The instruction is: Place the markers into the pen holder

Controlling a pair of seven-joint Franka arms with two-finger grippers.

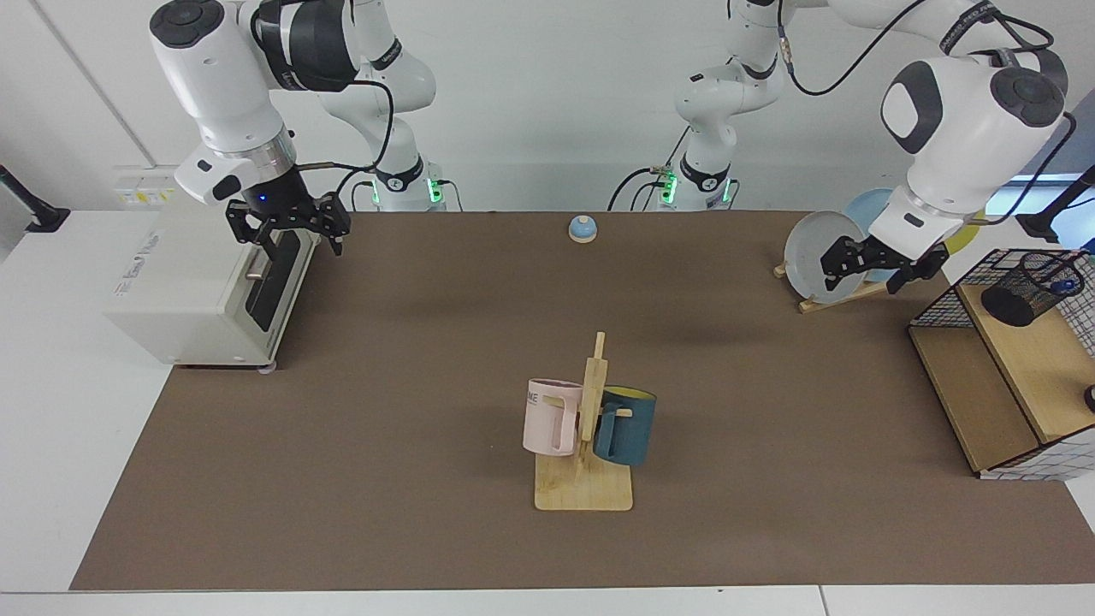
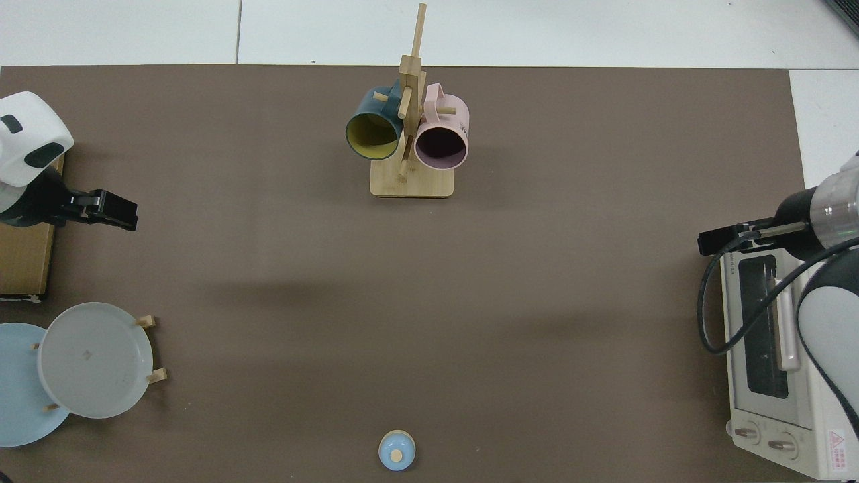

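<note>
The facing view looks from across the table, high and set back, toward both arm bases at 12 o'clock. The top view looks straight down, turned opposite. Both share the mug rack (image 1: 585,445) (image 2: 411,121) and bell (image 1: 583,228) (image 2: 396,450).

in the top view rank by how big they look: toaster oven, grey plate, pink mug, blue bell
1. toaster oven, partly cut off by the frame
2. grey plate
3. pink mug
4. blue bell

A plain white wall (image 1: 547,103) stands behind a white table (image 1: 60,411), mostly covered by a brown mat (image 1: 428,385), under soft, even light.
</note>
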